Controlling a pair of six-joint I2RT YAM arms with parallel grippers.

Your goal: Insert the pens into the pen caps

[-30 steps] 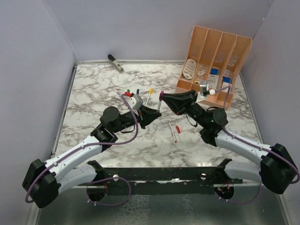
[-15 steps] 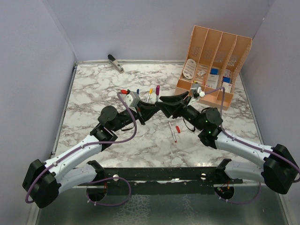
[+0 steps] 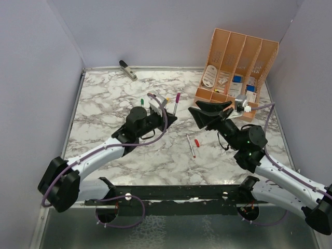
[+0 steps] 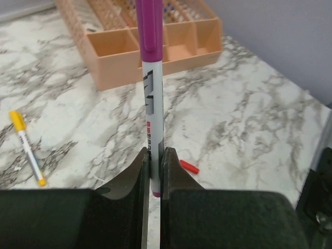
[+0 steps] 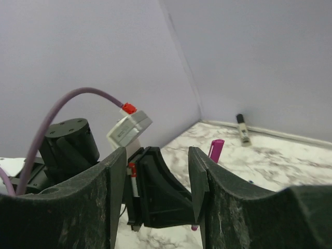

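Gripped one pen tight in the left hand, low down near its bottom end. Had it standing straight up, with a pink-purple cap on its top. Held it over the marble bench, near the middle. Had the right hand spread open, with nothing between its two fingers. Pointed that hand at the left one, close by but not touching. Saw another pen lying flat on the bench, just beside a little red cap. Saw a pen with a yellow cap lying flat too, off to one side of the held pen. Saw an orange box with slots at the far right of the bench, and a grey-black tool at the far edge.
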